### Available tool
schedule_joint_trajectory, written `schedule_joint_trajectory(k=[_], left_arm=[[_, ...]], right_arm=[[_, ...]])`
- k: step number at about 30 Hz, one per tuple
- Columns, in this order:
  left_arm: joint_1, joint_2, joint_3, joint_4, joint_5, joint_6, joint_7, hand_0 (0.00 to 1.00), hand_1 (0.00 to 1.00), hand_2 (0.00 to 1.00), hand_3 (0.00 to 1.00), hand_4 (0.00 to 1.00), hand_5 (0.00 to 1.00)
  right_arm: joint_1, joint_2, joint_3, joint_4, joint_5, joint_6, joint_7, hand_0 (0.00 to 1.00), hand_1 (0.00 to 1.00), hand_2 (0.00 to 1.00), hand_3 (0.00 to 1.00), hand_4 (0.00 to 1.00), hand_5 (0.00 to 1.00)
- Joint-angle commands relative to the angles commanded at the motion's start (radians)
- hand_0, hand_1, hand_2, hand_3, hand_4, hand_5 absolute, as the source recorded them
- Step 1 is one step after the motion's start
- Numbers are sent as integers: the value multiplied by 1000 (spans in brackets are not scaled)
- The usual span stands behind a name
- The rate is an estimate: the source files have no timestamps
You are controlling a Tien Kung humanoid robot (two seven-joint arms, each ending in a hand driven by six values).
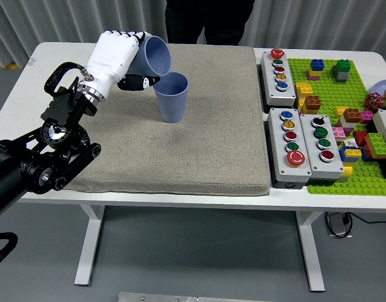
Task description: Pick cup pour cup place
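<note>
My left hand [127, 60], white with black fingertips, is shut on a blue-grey cup [153, 56]. That cup is tipped on its side, with its mouth facing right and down over a second blue-grey cup [171, 96]. The second cup stands upright on the grey mat [180, 151], just right of and below my hand. The held cup's rim hangs close above the standing cup's left rim. My right arm is out of the picture.
Three grey button boxes [279, 70] [305, 149] lie right of the mat. Beyond them a green baseplate [344, 126] carries several coloured bricks. A person in dark clothes [209, 19] stands at the far side.
</note>
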Motion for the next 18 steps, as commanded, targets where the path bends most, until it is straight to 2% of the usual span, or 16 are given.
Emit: schedule_joint_trajectory(k=[18], left_arm=[[-61,38,81,10,49,-2,35,468,464,510,506,741,211]], right_arm=[[8,-3,-3,-1,11,1,3,670,611,558,557,2,188]])
